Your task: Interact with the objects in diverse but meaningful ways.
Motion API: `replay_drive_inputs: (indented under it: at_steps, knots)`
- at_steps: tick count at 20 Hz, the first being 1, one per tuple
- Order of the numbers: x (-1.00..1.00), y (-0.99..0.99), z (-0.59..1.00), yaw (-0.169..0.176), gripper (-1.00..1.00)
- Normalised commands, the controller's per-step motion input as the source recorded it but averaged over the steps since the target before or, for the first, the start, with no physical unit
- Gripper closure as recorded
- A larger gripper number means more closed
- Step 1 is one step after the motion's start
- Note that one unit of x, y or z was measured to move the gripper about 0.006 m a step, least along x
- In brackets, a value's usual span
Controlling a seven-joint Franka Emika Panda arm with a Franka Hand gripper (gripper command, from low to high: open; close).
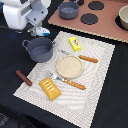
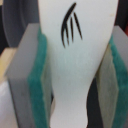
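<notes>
The gripper [image 1: 40,30] hangs over the far left, its pads [image 2: 36,80] pinching a white piece [image 2: 75,60]. Just below it the pot [image 1: 40,49] sits on the cloth's [image 1: 100,75] far-left corner, with the bread block [image 1: 50,88] nearer.

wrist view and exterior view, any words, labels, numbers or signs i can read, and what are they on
No words or numbers can be read in either view.
White piece held in the tool: a black mark of curved strokes, a drawing, not letters.
Yellow packet: some print shows, too small and blurred to read.
Bread block: ridges only, no text.
</notes>
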Motion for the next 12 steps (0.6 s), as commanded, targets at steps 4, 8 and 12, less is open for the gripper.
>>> replay_drive_inputs:
  at_steps: [4,8,12]
  knots:
    - [0.51,-0.64,0.06,-0.026,1.00]
    - [0.58,-0.56,0.02,-0.020,1.00]
    - [0.57,-0.50,0.00,-0.007,1.00]
